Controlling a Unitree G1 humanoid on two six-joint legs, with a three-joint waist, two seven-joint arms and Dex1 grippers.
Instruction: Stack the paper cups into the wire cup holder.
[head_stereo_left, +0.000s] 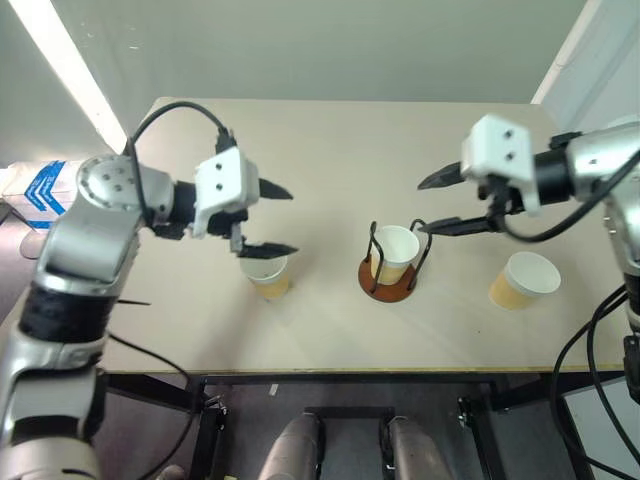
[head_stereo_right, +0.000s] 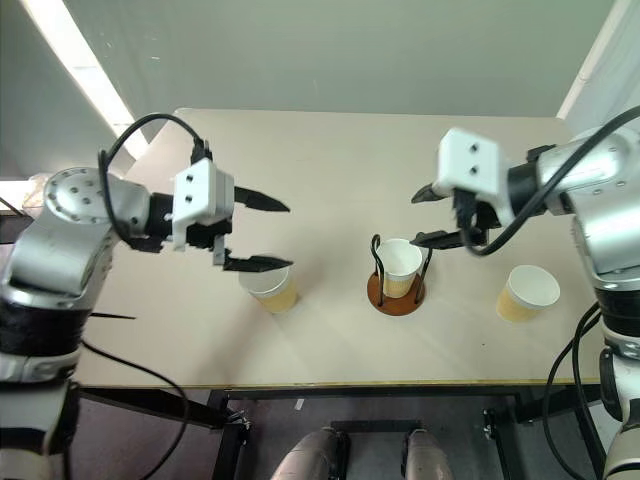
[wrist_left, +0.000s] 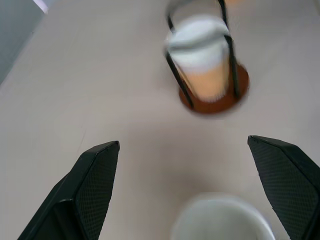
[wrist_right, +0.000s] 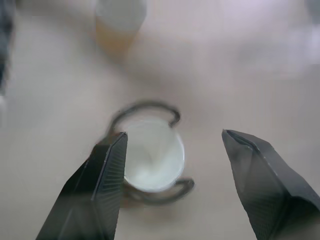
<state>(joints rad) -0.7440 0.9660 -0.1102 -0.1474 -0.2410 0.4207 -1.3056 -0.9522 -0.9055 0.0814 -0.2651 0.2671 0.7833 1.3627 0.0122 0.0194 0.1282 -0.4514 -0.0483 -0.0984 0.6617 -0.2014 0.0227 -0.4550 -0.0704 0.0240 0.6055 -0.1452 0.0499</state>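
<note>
From overhead, a third paper cup (head_stereo_left: 524, 280) stands at 3 o'clock of the wire cup holder (head_stereo_left: 389, 277), while both wrist views show wide, empty jaws.

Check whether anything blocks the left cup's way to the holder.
Nothing visible does. Bare table lies between the left cup and the holder, which already has one cup in it. The open left gripper hangs above the left cup.
</note>
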